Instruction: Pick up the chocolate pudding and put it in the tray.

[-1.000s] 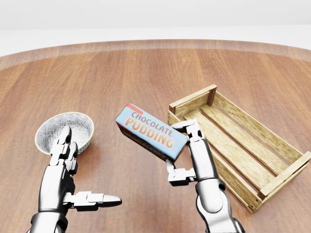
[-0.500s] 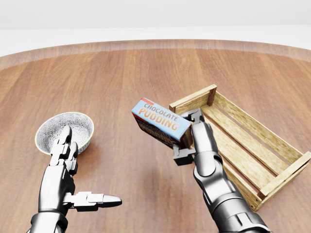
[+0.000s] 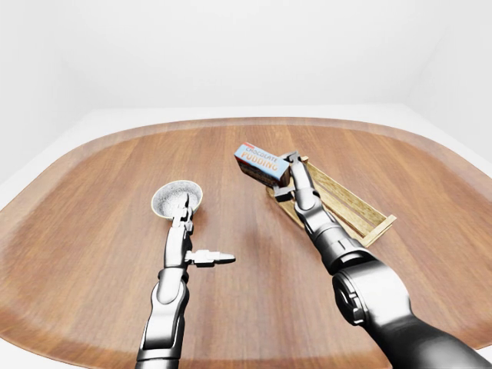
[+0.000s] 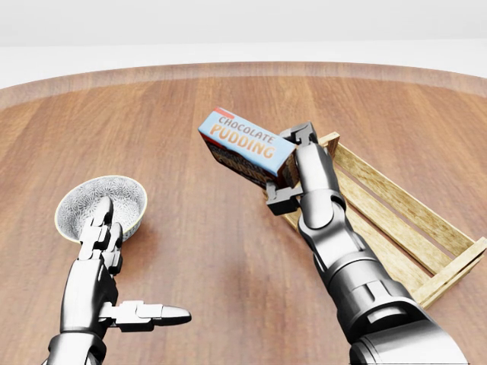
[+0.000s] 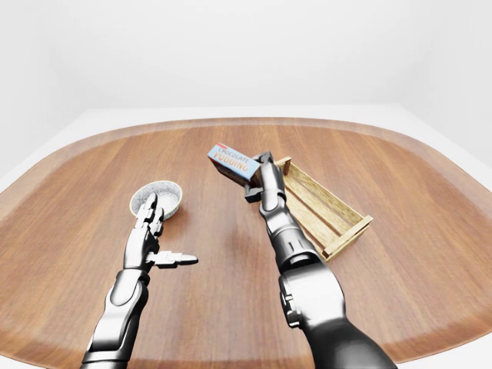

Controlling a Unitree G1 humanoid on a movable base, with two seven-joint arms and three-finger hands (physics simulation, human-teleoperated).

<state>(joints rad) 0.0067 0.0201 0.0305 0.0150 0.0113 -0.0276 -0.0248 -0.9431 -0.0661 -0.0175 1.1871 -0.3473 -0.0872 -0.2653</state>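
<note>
Gripping box labelled "CHOCOLATE PUDDING", right hand, beside tray.

Bowl left; tray right; pudding between, above table.

You see a pale blue pudding box lettered orange, a speckled grey-white bowl, a tan slatted tray, a reddish-brown wood-grain surface.

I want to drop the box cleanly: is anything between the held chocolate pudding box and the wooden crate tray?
Nothing visible. The right robot hand holds the blue chocolate pudding box raised beside the slatted wooden tray's far end; the tray's visible slats look bare.
</note>
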